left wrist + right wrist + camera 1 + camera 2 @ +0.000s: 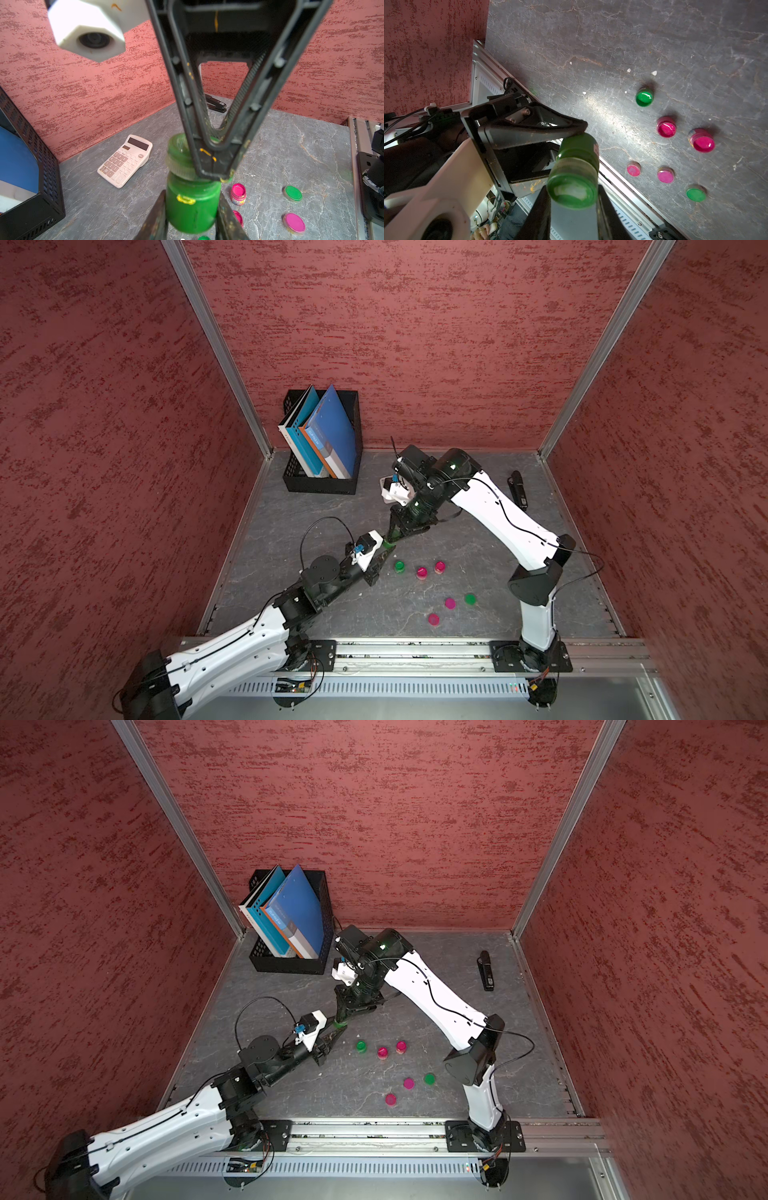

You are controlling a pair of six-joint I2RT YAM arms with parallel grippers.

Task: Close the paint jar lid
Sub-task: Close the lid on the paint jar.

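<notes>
A green paint jar is held above the table, and my left gripper is shut on its body. The jar also shows in both top views. Its translucent green lid sits over the jar's mouth, a little tilted. My right gripper is shut on the lid, with a finger on each side. In the right wrist view the jar body runs away from the lid toward the left gripper's finger.
On the table stand three open jars: green, pink and pink. Loose lids lie nearer the front: pink, green, pink. At the back are a black file box, a stapler and a calculator.
</notes>
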